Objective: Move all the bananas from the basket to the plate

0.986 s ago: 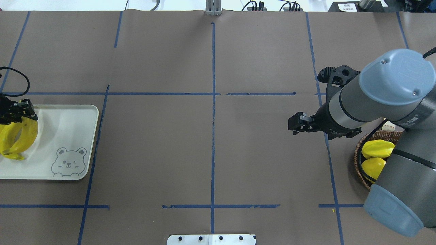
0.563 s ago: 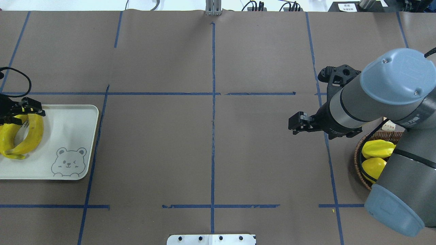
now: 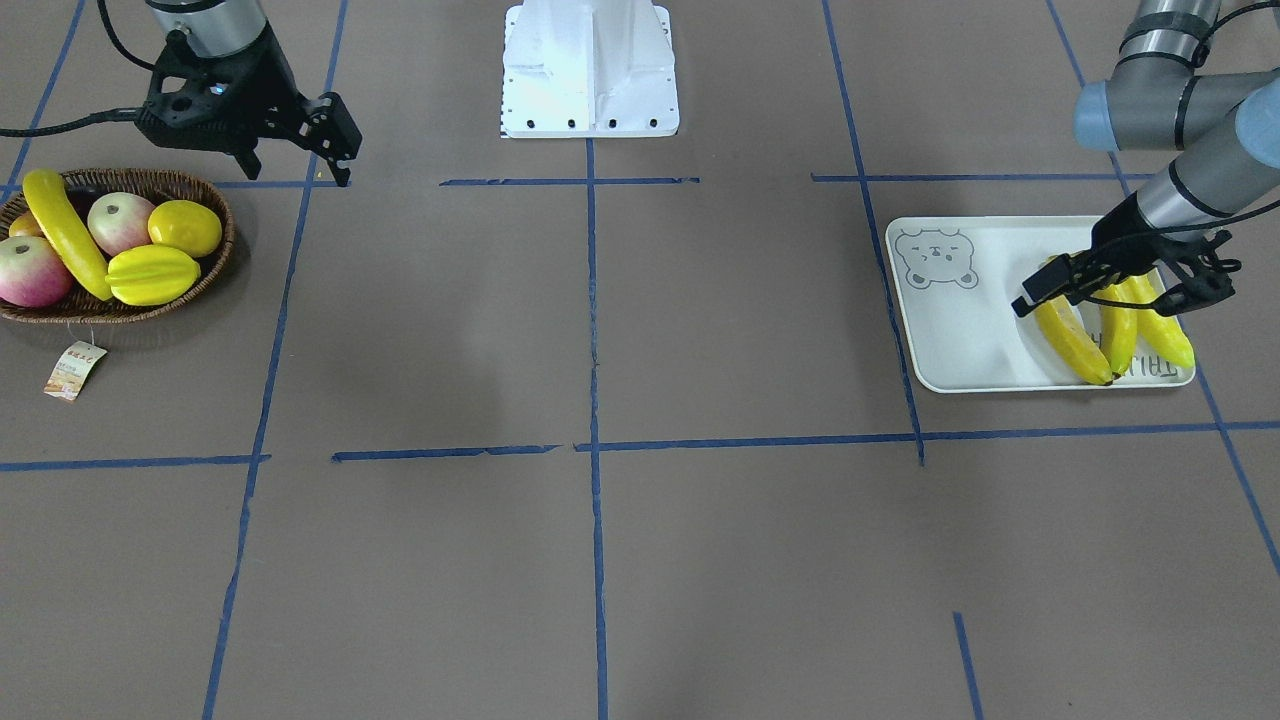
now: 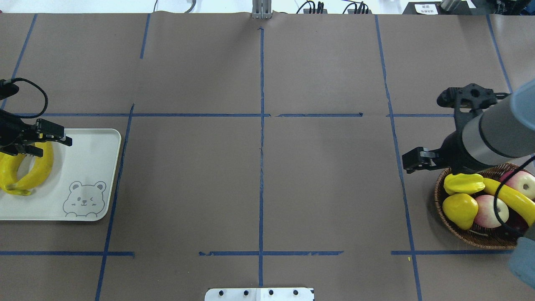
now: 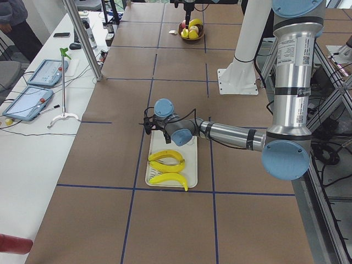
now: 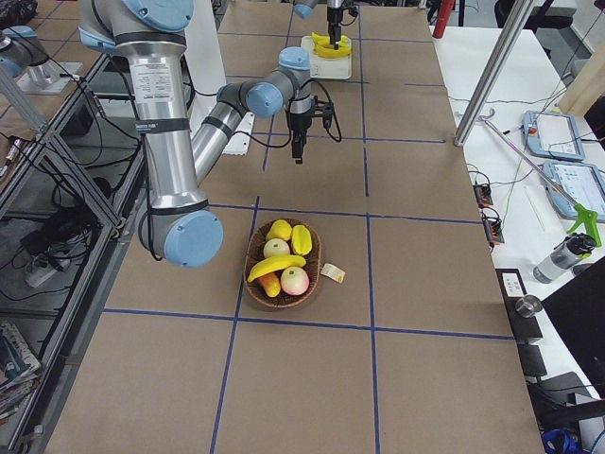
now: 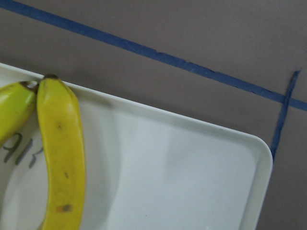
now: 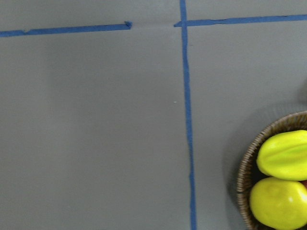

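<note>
Your left hand hangs released, fingers spread, over three bananas on the plate. Your right hand, empty and unclenched, hovers beside the basket, where one banana lies.

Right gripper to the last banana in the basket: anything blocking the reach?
Nothing visible. The banana lies uncovered on top of the apples in the basket. The right gripper is outside the rim. The lemon and star fruit sit beside the banana, not over it, so a top-down approach looks open.
</note>
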You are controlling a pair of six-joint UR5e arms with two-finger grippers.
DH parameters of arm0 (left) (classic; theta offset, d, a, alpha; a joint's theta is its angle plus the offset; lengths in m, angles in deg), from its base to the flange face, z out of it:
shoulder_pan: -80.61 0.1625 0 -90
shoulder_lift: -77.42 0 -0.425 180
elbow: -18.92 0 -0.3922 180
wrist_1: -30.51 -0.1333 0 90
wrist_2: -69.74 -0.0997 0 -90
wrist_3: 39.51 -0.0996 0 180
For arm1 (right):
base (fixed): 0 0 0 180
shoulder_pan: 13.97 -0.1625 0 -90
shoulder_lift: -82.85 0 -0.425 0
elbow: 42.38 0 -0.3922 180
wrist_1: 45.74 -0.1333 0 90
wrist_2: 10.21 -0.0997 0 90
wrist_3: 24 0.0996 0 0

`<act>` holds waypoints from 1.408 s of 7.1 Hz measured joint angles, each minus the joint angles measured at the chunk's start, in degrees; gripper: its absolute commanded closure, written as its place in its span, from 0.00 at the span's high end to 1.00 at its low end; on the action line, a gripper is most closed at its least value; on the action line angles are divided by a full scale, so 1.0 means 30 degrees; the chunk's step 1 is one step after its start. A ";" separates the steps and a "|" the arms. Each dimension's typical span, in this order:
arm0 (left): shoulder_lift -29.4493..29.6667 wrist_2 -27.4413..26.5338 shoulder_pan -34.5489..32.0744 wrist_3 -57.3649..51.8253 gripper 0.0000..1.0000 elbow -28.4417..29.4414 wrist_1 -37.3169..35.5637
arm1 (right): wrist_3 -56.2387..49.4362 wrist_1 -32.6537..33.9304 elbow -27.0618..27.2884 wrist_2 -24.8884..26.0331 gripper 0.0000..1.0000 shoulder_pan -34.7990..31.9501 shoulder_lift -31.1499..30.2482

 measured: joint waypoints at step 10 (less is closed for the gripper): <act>0.0210 -0.0035 0.0806 -0.0030 1.00 -0.0945 -0.0035 | -0.8735 -1.9412 -0.7136 -0.2696 1.00 -0.3493 -1.1487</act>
